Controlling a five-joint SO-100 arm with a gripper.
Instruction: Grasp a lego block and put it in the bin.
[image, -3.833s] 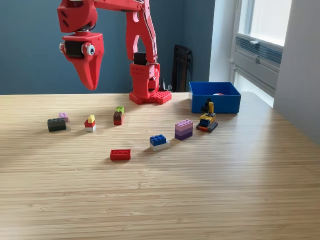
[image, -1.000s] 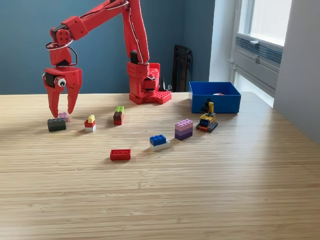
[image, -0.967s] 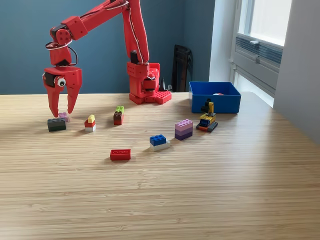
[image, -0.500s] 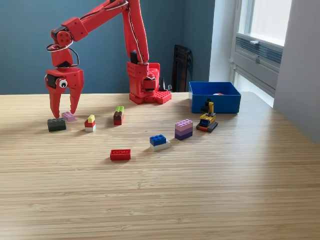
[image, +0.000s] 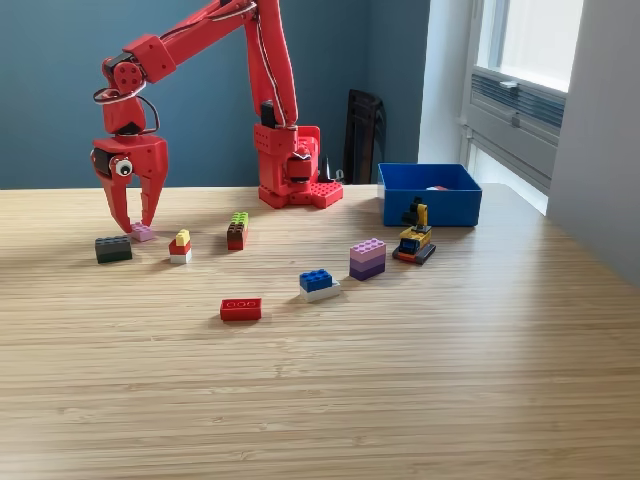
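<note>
Claw (image: 133, 226): red, pointing down at the worktop's far left in the exterior view, tips close together right over the pink block; too small to tell whether gripping it or not.
Pink block (image: 143, 233): small and flat, on the worktop at the claw tips.
Dark block (image: 113, 249): just beside the pink one, to its left.
Yellow-and-red block (image: 181, 246): a bit to the right of the claw.
Green-and-brown block (image: 238, 231): further right.
Red flat block (image: 241, 309): nearest the camera.
Blue-and-white block (image: 318, 284): near the middle.
Purple block (image: 367, 259): next to it (two shades).
Little lego vehicle (image: 415, 241): just in front of the bin.
Bin (image: 429, 203): bright blue, far right on the worktop (image: 420, 380), well apart from the claw.
</note>
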